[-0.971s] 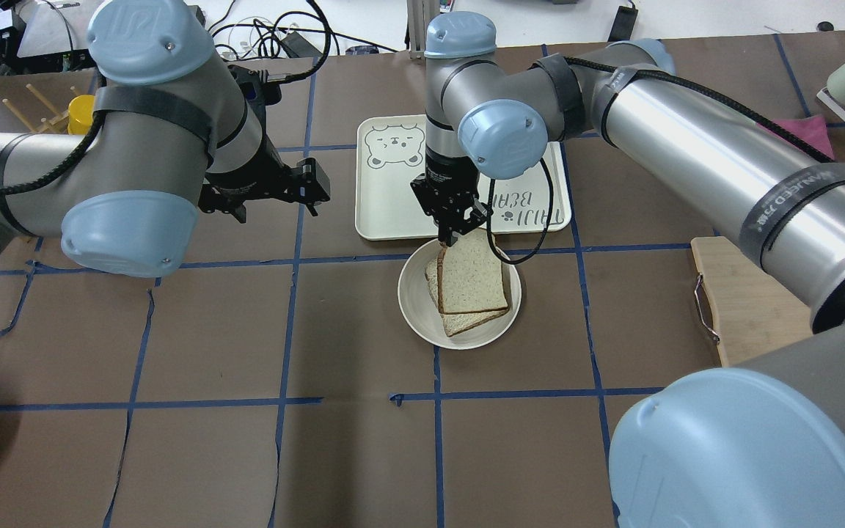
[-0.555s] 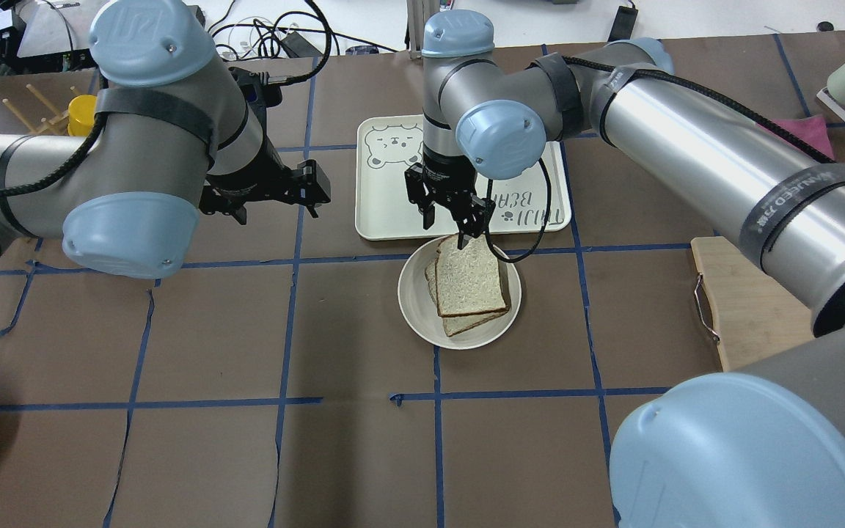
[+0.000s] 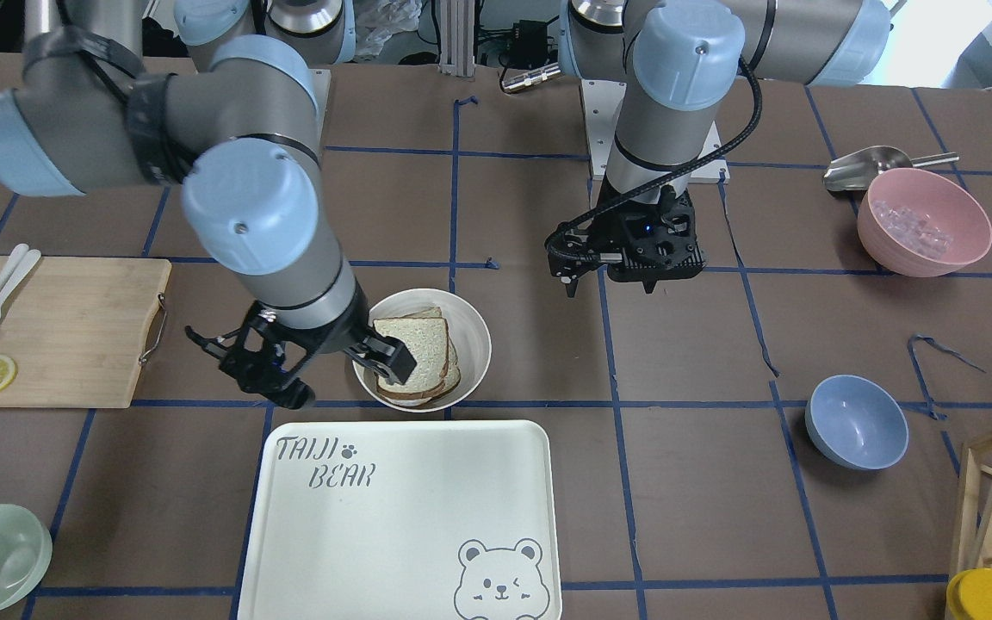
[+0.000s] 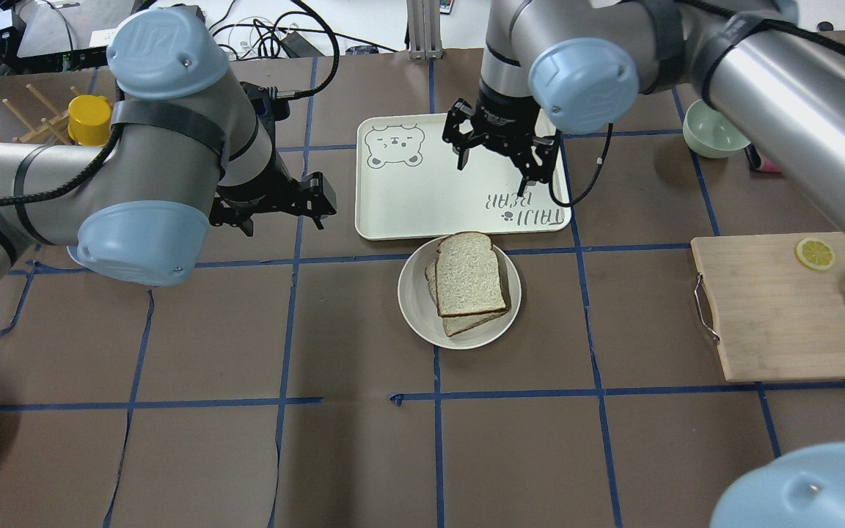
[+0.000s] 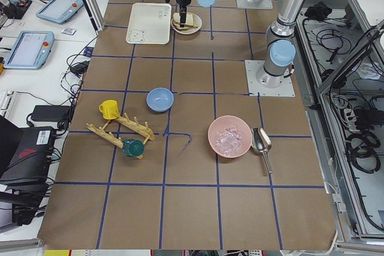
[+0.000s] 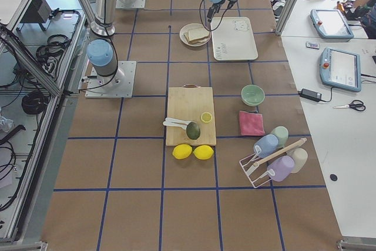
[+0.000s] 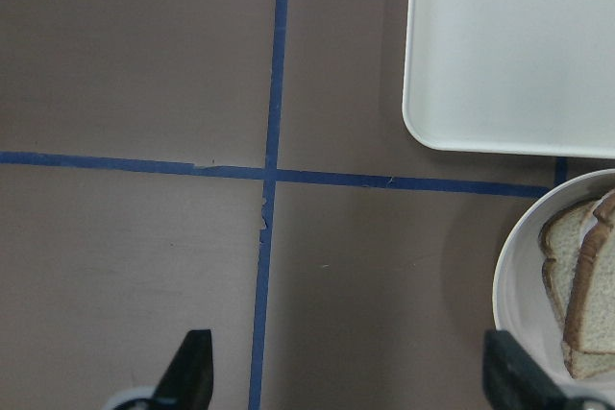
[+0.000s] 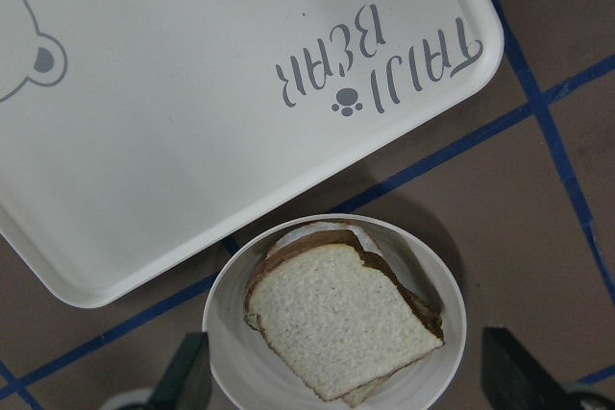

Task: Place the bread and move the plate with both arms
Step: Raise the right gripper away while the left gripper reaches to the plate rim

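Right gripper (image 4: 494,170): fingers spread, holding nothing, above the tray (image 4: 408,198)
Bread (image 4: 470,275): on top of a second slice (image 4: 466,323) in the plate (image 4: 414,304), robot-side of the right gripper, apart from it
Left gripper (image 4: 320,199): spread, empty; the plate lies off beyond its right fingertip

Bread (image 4: 470,275) lies in plate (image 4: 415,302), tray (image 4: 422,198) just beyond it

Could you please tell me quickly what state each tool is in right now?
Left tool: open, holding nothing.
Right tool: open, holding nothing.
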